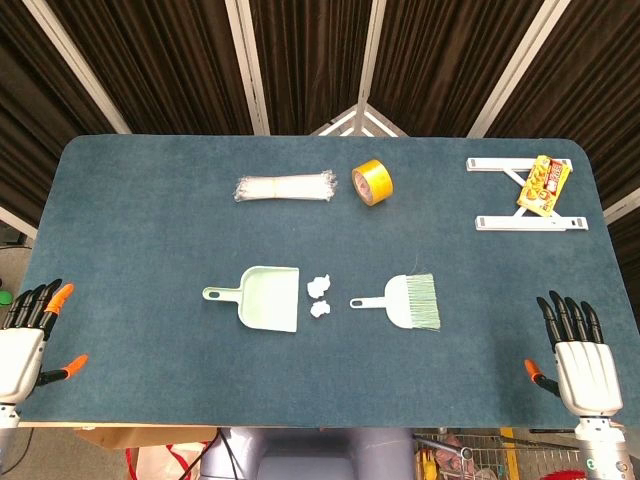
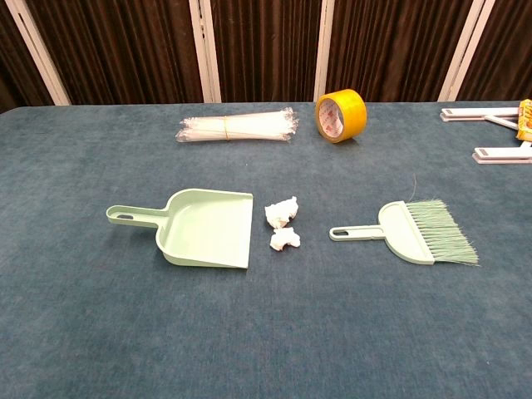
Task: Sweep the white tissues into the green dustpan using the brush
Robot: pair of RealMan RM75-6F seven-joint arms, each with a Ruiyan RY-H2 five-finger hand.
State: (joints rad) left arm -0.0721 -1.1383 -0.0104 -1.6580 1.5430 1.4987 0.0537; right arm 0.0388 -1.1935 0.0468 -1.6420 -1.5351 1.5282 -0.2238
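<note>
While both hands are resting open and empty at the near table corners, the brush (image 1: 402, 301) is lying right of centre, its handle pointing left toward the white tissues (image 1: 319, 296) and its bristles pointing right. The right hand (image 1: 580, 356) is sitting nearer to it than the left hand (image 1: 25, 335). The green dustpan (image 1: 262, 297) is waiting just left of the tissues, mouth facing them.
</note>
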